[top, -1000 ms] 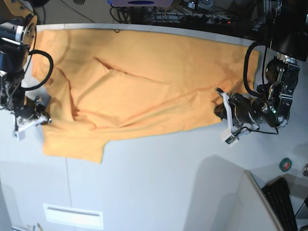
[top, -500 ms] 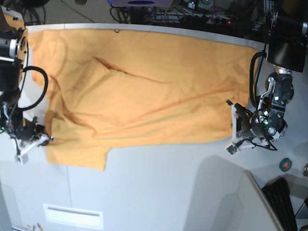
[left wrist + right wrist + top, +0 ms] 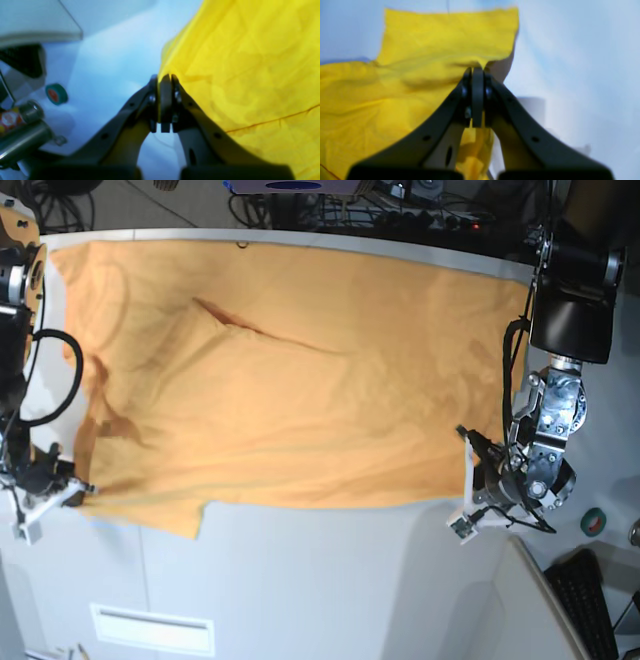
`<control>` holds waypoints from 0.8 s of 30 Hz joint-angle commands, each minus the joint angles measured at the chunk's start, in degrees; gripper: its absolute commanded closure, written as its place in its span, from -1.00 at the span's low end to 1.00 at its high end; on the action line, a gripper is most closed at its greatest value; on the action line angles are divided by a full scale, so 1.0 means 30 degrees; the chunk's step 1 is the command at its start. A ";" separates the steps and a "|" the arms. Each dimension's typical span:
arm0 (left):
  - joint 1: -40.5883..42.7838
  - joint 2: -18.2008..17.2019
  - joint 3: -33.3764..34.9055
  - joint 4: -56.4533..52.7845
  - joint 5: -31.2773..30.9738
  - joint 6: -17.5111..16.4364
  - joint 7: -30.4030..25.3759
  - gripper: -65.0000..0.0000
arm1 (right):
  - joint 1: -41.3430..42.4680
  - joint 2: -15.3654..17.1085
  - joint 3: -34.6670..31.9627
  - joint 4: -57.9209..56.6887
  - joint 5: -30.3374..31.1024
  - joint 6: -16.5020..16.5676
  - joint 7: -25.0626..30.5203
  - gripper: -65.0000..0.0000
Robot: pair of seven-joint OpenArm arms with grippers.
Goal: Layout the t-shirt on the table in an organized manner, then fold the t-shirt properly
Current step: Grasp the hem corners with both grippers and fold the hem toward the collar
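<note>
White table [image 3: 300, 580] — t-shirt [image 3: 300, 370] edges seemingly pinched in left gripper [image 3: 163, 77] and right gripper [image 3: 477, 70]

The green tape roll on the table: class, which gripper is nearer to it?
The left. The left gripper grips the t-shirt edge close beside the tape roll; the right gripper holds the shirt at the table's opposite end.

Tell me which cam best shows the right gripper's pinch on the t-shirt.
Right wrist view: the right gripper sits shut on the t-shirt edge, close up. In the base view it is small at the shirt's corner and the contact is unclear. The left wrist view shows only the left gripper.
</note>
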 commanded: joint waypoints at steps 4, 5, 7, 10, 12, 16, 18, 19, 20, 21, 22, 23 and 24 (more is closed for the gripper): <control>-0.1002 -0.0233 -0.0240 0.0381 0.0217 0.0023 -0.0157 1.00 | 0.0414 0.0379 0.0022 0.1324 0.0301 0.0067 0.0519 1.00; -0.1002 -0.0233 -0.0738 0.0381 0.0217 0.0023 -0.0157 1.00 | 0.0414 0.0379 0.0022 0.1353 0.0271 0.0067 0.0519 1.00; -0.1002 0.0002 -0.2204 0.0411 0.0188 0.0023 -0.0157 1.00 | 0.0355 0.0379 0.0022 0.1353 0.0154 0.0067 0.0519 1.00; -0.0885 0.0090 -0.3903 0.0411 0.0159 -0.0006 -0.0157 1.00 | 0.0326 0.0203 0.0022 0.1353 -0.1692 0.0067 0.0519 1.00; -0.0767 0.0060 -0.3991 0.0411 0.0100 -0.0035 -0.0157 1.00 | 0.0326 -0.0149 0.0052 0.1353 -0.3274 0.0126 0.0519 1.00; -0.0035 0.0148 -0.3493 0.0411 0.0129 -0.0035 -0.0157 1.00 | 0.0355 -0.0618 0.0110 0.1412 -0.5648 0.0155 0.1486 1.00; 0.0082 0.0207 -0.3464 0.0381 0.0100 -0.0035 -0.0186 1.00 | 0.0326 -0.0735 0.0110 0.1383 -0.6058 0.0155 0.1838 1.00; 0.0258 0.0265 -0.3493 0.0323 0.0100 -0.0035 -0.0186 1.00 | 0.0296 -0.0852 0.0169 0.1353 -0.6117 0.0155 0.1896 1.00; 0.0405 0.0324 -0.3640 0.0323 0.0129 -0.0035 -0.0274 1.00 | 0.0208 -0.0911 0.0227 0.1353 -0.6117 0.0155 0.1926 1.00; 0.0610 0.0383 -0.3669 0.0381 0.0247 -0.0035 -0.0626 1.00 | 0.0033 -0.0911 0.0227 0.1353 -0.6117 0.0155 0.1984 1.00; 0.0698 0.0383 -0.3640 0.0381 0.0276 -0.0035 -0.1124 1.00 | -0.0026 -0.0911 0.0227 0.1412 -0.6117 0.0155 0.1984 1.00; 0.0786 0.0383 -0.3669 0.0264 0.0305 -0.0006 -0.1446 1.00 | -0.0026 -0.0911 0.0227 0.1412 -0.6117 0.0155 0.1984 1.00; 0.0961 0.0383 -0.3698 0.0235 0.0305 -0.0006 -0.1768 1.00 | -0.0055 -0.0911 0.0227 0.1412 -0.6117 0.0155 0.1984 1.00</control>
